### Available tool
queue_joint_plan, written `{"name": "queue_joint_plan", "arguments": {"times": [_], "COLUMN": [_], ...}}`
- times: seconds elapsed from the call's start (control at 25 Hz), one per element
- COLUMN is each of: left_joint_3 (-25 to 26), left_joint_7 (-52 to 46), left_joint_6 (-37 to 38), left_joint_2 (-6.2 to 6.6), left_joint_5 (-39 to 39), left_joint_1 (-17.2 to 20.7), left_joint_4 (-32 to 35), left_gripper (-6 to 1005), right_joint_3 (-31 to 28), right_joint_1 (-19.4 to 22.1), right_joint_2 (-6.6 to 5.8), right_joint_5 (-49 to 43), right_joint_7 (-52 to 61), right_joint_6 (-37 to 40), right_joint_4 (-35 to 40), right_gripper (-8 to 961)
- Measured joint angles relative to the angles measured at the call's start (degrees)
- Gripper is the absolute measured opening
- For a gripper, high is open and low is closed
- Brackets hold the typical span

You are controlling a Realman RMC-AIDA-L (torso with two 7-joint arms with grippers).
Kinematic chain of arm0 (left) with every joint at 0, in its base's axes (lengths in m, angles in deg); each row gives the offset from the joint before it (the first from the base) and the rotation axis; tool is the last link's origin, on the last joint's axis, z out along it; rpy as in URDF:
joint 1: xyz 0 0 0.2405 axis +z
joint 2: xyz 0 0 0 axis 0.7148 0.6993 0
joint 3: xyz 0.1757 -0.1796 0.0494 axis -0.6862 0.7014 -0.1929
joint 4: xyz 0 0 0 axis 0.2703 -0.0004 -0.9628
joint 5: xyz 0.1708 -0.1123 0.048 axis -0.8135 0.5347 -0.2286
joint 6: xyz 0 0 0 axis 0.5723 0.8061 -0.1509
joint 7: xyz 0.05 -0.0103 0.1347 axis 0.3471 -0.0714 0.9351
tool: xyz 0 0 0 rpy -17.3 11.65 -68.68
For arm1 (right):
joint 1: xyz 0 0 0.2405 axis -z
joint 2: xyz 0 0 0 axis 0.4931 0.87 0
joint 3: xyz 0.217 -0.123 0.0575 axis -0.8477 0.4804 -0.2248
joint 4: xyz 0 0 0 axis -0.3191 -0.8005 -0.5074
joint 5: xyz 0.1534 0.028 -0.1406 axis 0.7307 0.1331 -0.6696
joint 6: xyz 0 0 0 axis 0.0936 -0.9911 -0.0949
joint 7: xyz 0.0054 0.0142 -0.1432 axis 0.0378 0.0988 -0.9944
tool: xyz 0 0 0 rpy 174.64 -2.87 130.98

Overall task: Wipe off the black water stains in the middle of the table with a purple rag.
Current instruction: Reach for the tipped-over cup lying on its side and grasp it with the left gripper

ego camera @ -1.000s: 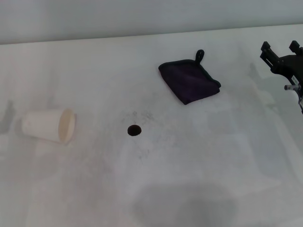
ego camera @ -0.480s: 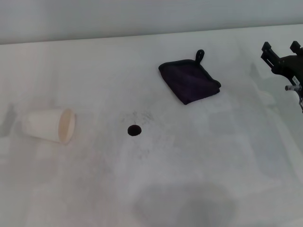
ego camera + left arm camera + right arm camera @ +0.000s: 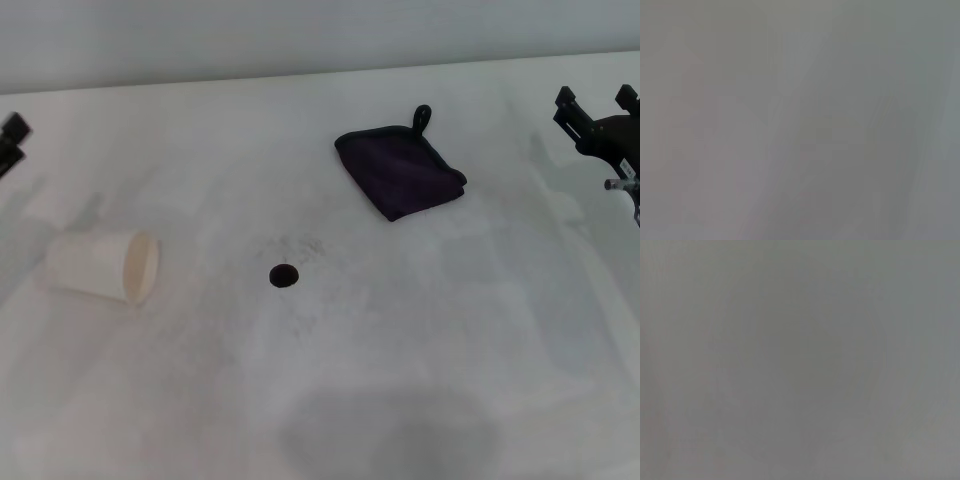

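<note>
From my end, nearest the robot is a big faint grey shadow patch [image 3: 395, 435] on the table [image 3: 520, 330], nothing sitting on it. A bit further out, roughly mid-table, there's the black water stains [image 3: 284, 276], really one small round blot with light grey speckles around it. Off to the left of that a white paper cup [image 3: 104, 265] lies tipped on its side, mouth facing the blot. Further back and to the right the purple rag [image 3: 399, 169] sits folded flat, loop at its far corner, well apart from the blot. The right gripper [image 3: 598, 105] hovers at the right edge, fingers spread, holding nothing, well clear of the rag. The left gripper [image 3: 12, 138] just pokes in at the far left; can't tell its fingers. Both wrist cams show plain grey.
</note>
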Motion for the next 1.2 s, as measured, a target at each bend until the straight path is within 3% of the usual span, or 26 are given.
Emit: {"name": "queue_joint_plan", "arguments": {"times": [0.04, 0.08, 0.12, 0.16, 0.32, 0.44, 0.56, 0.72, 0.84, 0.92, 1.0, 1.08, 1.2], "left_joint_3": [0.11, 0.43, 0.45, 0.45, 0.59, 0.64, 0.67, 0.76, 0.73, 0.47, 0.15, -1.37, -6.47], "left_joint_7": [-3.28, -9.57, -11.8, -11.8, -23.13, -26.95, -30.05, -34.48, -35.28, -35.33, -35.19, -35.18, -36.09], "left_joint_6": [-0.06, -0.33, -0.41, -0.41, -0.69, -2.05, -4.45, -5.91, -7.45, -8.85, -10.3, -11.65, -11.7], "left_joint_2": [1.64, 4.68, 5.65, 5.65, 10.04, 11.06, 10.75, 7.01, 2.73, -1.3, -3.84, -5.03, -5.04], "left_joint_5": [-4.34, -12.0, -14.75, -14.75, -30.85, -43.22, -54.95, -68.85, -79.88, -88.82, -94.96, -98.6, -100.18], "left_joint_1": [-0.03, 0.01, 0.08, 0.08, 0.19, -0.01, -0.78, -1.87, -2.66, -3.66, -4.42, -4.89, -4.57], "left_joint_4": [2.12, 6.55, 8.38, 8.38, 19.61, 27.96, 35.93, 48.59, 57.45, 62.9, 66.22, 68.67, 71.09], "left_gripper": [876, 876, 876, 876, 875, 875, 875, 875, 875, 875, 876, 876, 876], "right_joint_3": [0.0, 0.0, 0.0, 0.0, 0.0, 0.0, -0.01, -0.31, -0.34, -0.34, -0.46, -0.57, -0.64], "right_joint_1": [-0.07, -0.17, -0.17, -0.21, -0.24, -0.33, -0.4, -0.42, -0.41, -0.27, -0.09, 0.02, 0.34], "right_joint_2": [0.0, -0.04, -0.04, -0.05, -0.1, -0.2, -0.19, -0.16, -0.17, -0.14, -0.12, -0.11, -0.1], "right_joint_5": [0.01, 0.0, 0.0, 0.0, 0.0, 0.0, 0.0, 0.01, 0.01, 0.0, 0.01, 0.08, 0.35], "right_joint_7": [0.0, 0.0, 0.0, 0.0, 0.0, 0.0, 0.0, 0.0, 0.0, 0.0, 0.0, 0.0, 0.0], "right_joint_6": [-0.01, 0.01, 0.01, 0.06, 0.72, 1.03, 1.14, 1.22, 1.26, 1.27, 1.28, 1.29, 1.3], "right_joint_4": [0.08, 0.3, 0.3, 0.39, 1.14, 1.51, 2.02, 2.1, 2.35, 2.51, 2.56, 2.56, 2.44], "right_gripper": [873, 873, 873, 873, 873, 873, 873, 873, 872, 872, 872, 872, 872]}}
